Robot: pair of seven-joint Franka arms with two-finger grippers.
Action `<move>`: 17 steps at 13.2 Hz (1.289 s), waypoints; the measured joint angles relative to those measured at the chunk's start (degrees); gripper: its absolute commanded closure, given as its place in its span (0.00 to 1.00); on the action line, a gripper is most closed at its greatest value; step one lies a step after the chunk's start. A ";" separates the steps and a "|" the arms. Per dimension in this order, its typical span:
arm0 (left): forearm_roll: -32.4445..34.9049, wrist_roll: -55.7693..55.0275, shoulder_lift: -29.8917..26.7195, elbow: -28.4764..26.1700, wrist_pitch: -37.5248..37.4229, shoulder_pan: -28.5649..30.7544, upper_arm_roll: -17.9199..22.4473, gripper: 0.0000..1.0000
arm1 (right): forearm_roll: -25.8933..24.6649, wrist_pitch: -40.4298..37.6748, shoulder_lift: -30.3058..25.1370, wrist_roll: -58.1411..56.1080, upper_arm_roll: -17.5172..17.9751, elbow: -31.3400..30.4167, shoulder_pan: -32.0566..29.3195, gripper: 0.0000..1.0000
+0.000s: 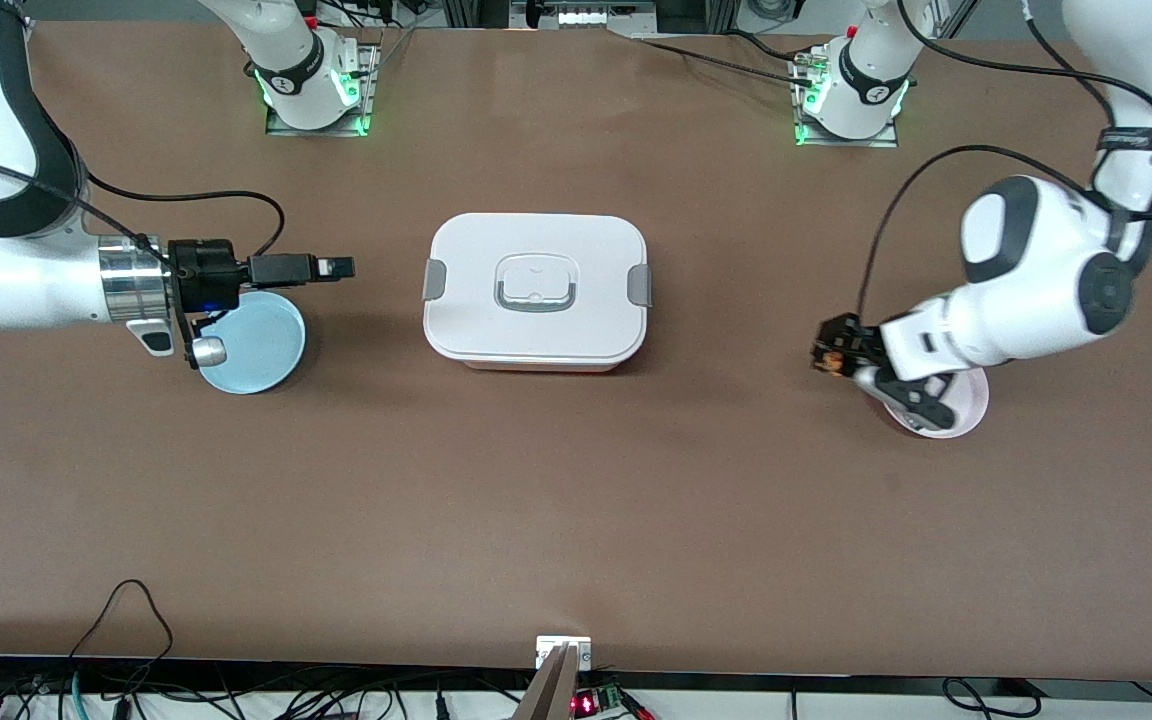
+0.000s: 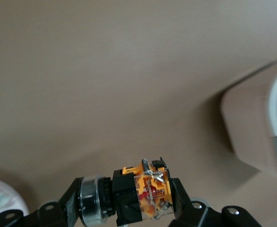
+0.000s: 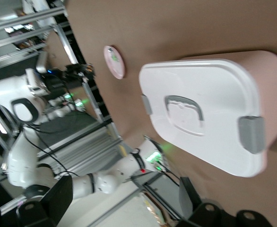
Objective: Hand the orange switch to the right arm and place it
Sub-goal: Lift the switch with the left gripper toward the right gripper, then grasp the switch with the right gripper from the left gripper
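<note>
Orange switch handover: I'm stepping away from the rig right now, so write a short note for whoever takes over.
Left gripper: shut on the orange switch, in the air beside the pink plate, toward the left arm's end of the table.
Right gripper: fingers open, holding nothing, waiting above the table by the blue plate.
The white lidded box sits between the two arms.
Done: switch picked up by the left arm.
Left: pass the switch to the right gripper, then place it.
</note>
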 measured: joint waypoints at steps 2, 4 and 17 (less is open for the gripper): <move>-1.13 0.43 1.22 1.40 0.05 -0.25 -4.96 1.00 | 5.52 3.18 0.08 0.00 1.78 -1.83 0.12 0.00; -6.65 1.54 3.12 3.53 0.05 -0.32 -8.15 1.00 | 10.19 5.48 0.10 0.07 3.26 -3.36 0.49 0.00; -50.64 44.05 8.70 7.40 18.95 -14.21 -12.43 1.00 | 19.63 7.48 1.20 11.89 7.24 -5.40 0.79 0.00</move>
